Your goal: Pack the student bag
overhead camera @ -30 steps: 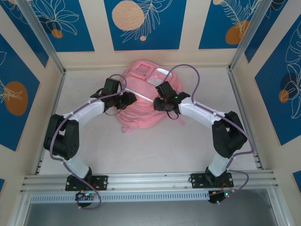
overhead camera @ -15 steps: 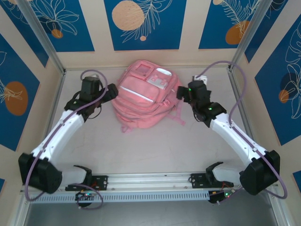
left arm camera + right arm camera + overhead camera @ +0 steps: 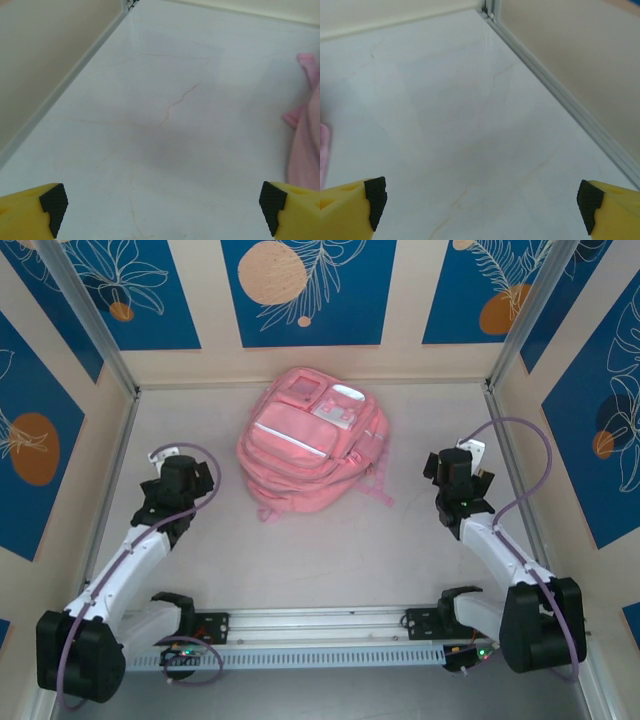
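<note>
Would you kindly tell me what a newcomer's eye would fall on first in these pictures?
The big pink student bag lying flat at the far middle of the pale table stands out first. On either side of it, the left end effector and the right end effector are open and clear of it. Blue leaf-patterned wall panels frame the scene.

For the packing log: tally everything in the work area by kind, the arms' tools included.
Pink student bag: 1
Open tools, nothing held: 2 (left tool, right tool)
Total: 3
</note>
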